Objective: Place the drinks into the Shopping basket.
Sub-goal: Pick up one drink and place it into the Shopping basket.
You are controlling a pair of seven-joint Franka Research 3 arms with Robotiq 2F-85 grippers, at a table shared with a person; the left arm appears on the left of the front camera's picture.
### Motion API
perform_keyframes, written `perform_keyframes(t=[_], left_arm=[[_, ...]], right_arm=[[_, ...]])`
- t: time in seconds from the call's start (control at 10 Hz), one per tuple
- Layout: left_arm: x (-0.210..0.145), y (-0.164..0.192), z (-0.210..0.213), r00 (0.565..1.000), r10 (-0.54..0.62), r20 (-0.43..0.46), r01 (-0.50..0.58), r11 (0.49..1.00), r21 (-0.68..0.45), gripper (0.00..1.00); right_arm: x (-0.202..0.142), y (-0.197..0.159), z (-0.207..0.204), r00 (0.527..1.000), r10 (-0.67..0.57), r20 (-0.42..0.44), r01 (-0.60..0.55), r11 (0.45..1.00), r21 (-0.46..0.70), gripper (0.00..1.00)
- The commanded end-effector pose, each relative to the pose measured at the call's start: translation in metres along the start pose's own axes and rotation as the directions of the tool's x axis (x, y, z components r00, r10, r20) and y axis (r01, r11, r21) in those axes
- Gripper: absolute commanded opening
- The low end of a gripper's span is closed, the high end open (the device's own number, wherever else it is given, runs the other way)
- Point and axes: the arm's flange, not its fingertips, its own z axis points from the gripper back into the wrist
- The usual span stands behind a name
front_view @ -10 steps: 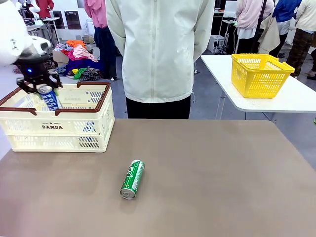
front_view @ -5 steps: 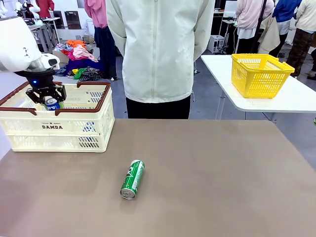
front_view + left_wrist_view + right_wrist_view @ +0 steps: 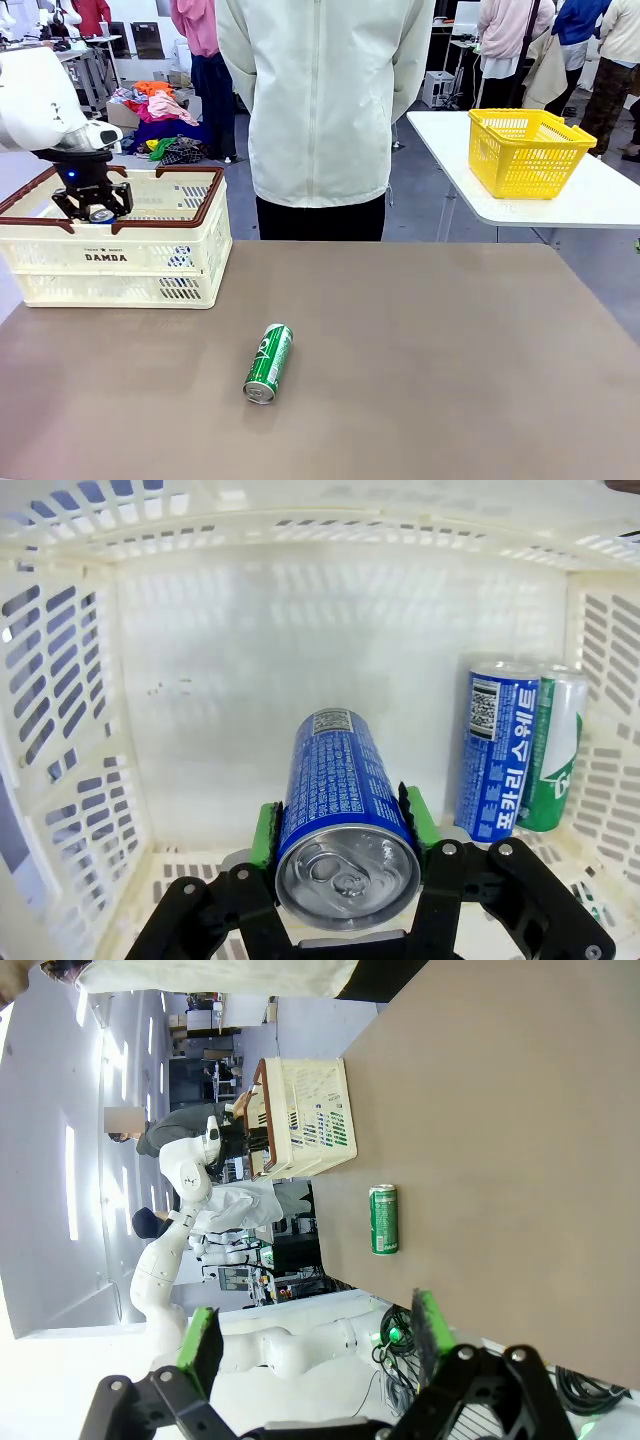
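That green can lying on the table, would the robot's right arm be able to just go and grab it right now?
Probably yes. The green can lies alone on the bare table, nothing beside or over it, and the right gripper is open and empty. The left gripper is busy down in the Shopping basket.

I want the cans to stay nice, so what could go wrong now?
1. The left end effector holds a blue can above the floor of the Shopping basket; let go now, it might drop and dent.
2. It could bump the two cans lying by the basket wall.
3. The green can lies on its side on the table and may roll.
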Motion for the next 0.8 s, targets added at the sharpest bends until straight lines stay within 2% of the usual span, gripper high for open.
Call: perform_keyframes(t=[0.0,0.5,0.6,0.7], left_arm=[[0.007,-0.004,0.009,1.0,0.022,-0.002,-0.021,0.999,0.037,1.0],[0.005,-0.003,0.021,0.999,0.025,0.038,-0.026,1.0,0.017,1.0],[0.003,0.0,0.029,0.999,0.013,0.047,-0.012,1.0,-0.025,1.0],[-0.002,0.004,0.045,0.998,0.003,0.058,0.003,0.993,-0.116,1.0]], right_arm=[[0.0,0.006,-0.001,1.0,-0.017,0.005,0.017,1.0,0.024,1.0],[0.0,0.006,-0.001,1.0,-0.017,0.005,0.017,1.0,0.024,1.0],[0.0,0.006,-0.001,1.0,-0.017,0.005,0.017,1.0,0.024,1.0],[0.0,0.006,-0.001,1.0,-0.017,0.005,0.017,1.0,0.024,1.0]])
